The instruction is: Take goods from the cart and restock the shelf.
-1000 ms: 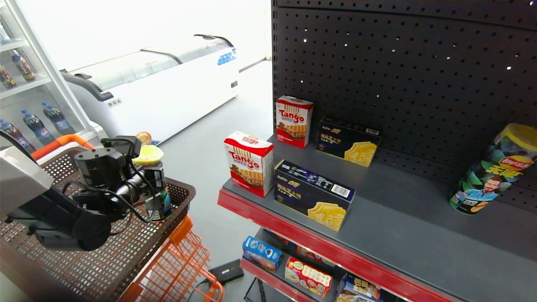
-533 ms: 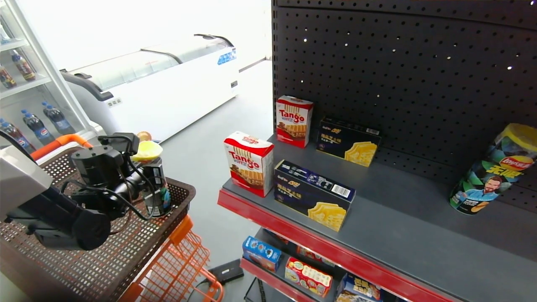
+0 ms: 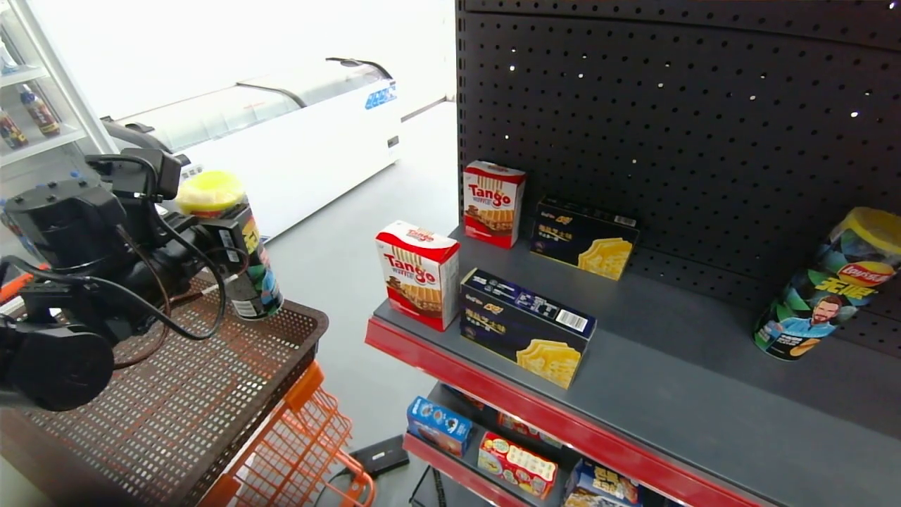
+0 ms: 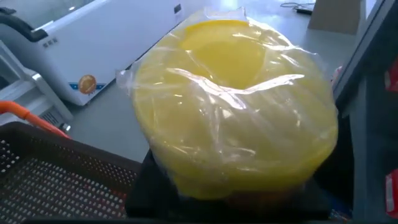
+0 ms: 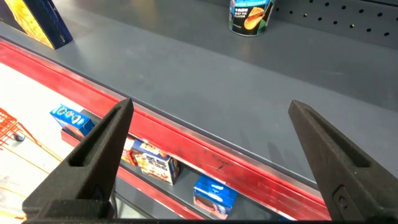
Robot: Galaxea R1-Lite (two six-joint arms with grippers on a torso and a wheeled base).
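Observation:
My left gripper is shut on a chip can with a yellow lid, held upright above the brown mesh cart basket at the left. In the left wrist view the can's plastic-wrapped yellow lid sits right below the camera. The dark grey shelf with a red front edge lies to the right. My right gripper is open above the shelf surface, nothing between its black fingers.
On the shelf stand two red-and-white wafer boxes, two dark blue boxes and another chip can leaning on the pegboard. Lower shelves hold small packs. A white chest freezer stands behind the cart.
My left gripper has lifted the chip can up out of the cart basket and a little to the left. The shelf goods have not moved.

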